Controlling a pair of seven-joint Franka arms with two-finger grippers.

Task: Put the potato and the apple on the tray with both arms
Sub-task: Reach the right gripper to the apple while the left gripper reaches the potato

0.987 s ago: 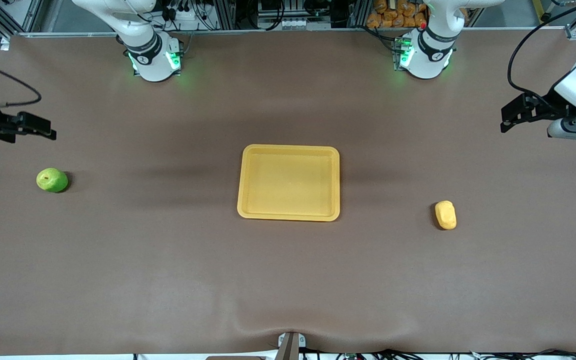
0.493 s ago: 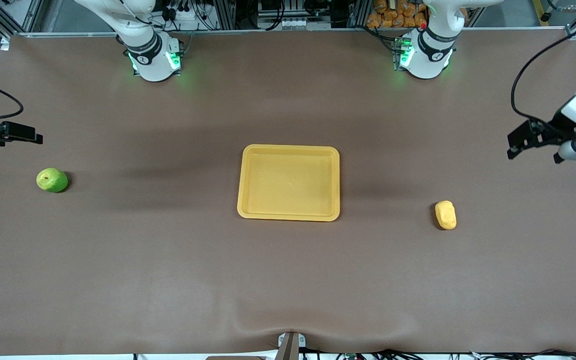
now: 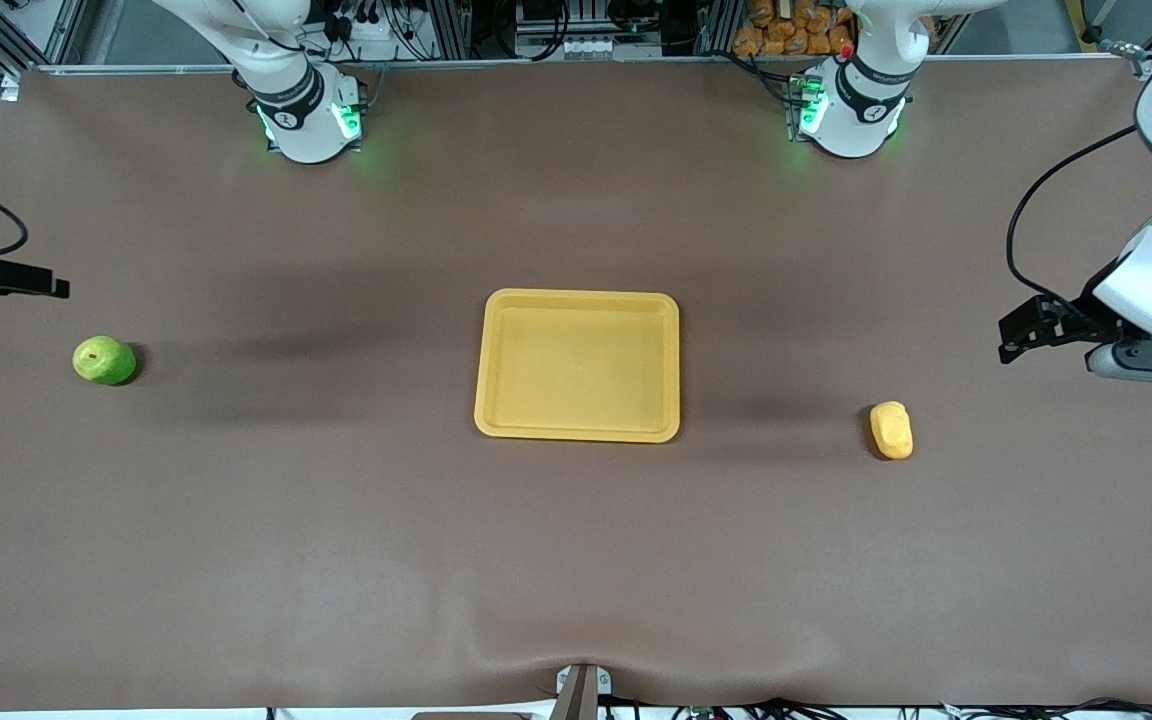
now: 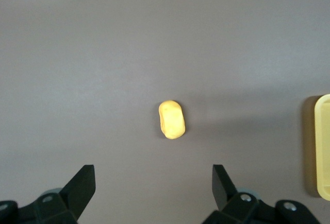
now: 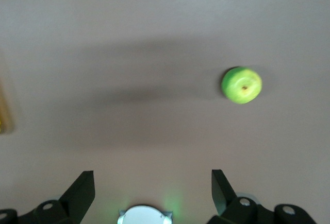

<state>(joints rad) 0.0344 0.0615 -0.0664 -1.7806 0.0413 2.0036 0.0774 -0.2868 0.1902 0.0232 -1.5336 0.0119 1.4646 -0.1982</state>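
The yellow tray (image 3: 577, 300) lies mid-table with nothing on it. The green apple (image 3: 103, 360) sits on the cloth toward the right arm's end, and the yellow-orange potato (image 3: 891, 429) toward the left arm's end. My left gripper (image 3: 1051, 338) hangs open in the air at the left arm's end of the table. In the left wrist view its fingers (image 4: 153, 175) are spread, with the potato (image 4: 171, 119) ahead and the tray's rim (image 4: 323, 152) at the edge. My right gripper (image 3: 6, 280) is mostly cut off by the view's edge. In the right wrist view it (image 5: 152, 177) is open, with the apple (image 5: 242, 85) off to one side.
Brown cloth covers the table and bulges in a fold at the front edge (image 3: 576, 655). The arms' green-lit bases (image 3: 311, 120) (image 3: 841, 110) stand along the back edge. The right arm's base also shows in the right wrist view (image 5: 144, 214).
My left gripper has moved toward the front camera, closer to the potato's row. My right gripper has slid outward toward the table's end. Apple, potato and tray have not moved.
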